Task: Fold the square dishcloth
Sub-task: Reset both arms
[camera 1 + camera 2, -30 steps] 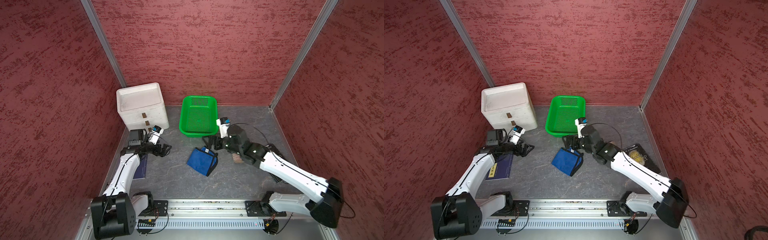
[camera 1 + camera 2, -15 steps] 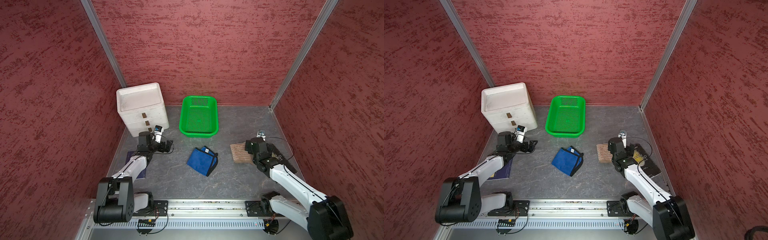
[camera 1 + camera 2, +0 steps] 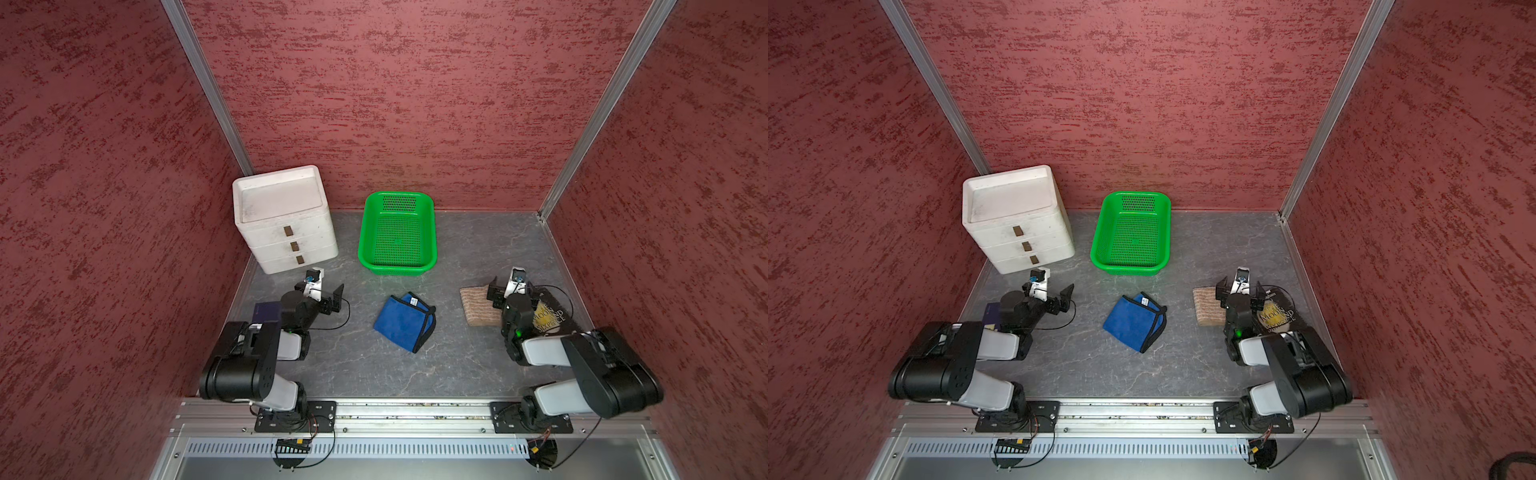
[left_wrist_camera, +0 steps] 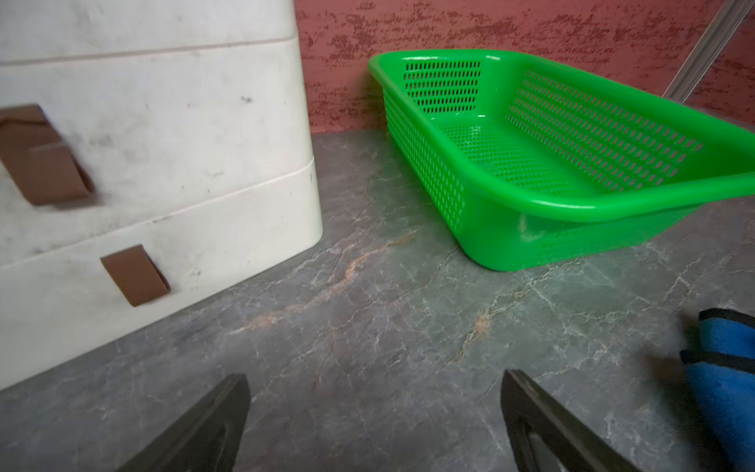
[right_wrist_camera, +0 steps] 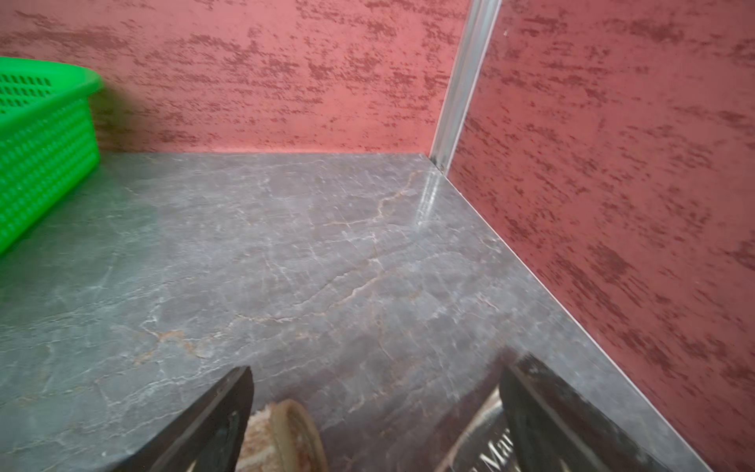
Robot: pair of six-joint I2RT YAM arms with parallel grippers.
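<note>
The square dishcloth (image 3: 405, 322) (image 3: 1136, 322) is blue with black trim. It lies folded over itself on the grey floor, mid-way between the arms, and nothing touches it. One edge of it shows in the left wrist view (image 4: 727, 367). My left gripper (image 3: 334, 300) (image 3: 1064, 300) (image 4: 376, 392) hangs open and empty to its left, low over bare floor. Well to the dishcloth's right, my right gripper (image 3: 512, 286) (image 3: 1239, 286) (image 5: 378, 388) is also open and empty, between a brown striped cloth and a dark book.
A green mesh basket (image 3: 397, 268) (image 3: 1128, 268) (image 4: 613, 204) (image 5: 41, 122) stands at the back. A white drawer unit (image 3: 286, 224) (image 3: 1017, 224) (image 4: 163, 143) is at the back left. The brown striped cloth (image 3: 478, 305) (image 5: 286, 433) and the dark book (image 3: 548, 316) lie on the right. A purple book (image 3: 268, 309) lies under the left arm.
The right arm has left the blue dishcloth and drawn back to the right, over the brown cloth and book. The left arm has folded back toward its base. The dishcloth has not moved.
</note>
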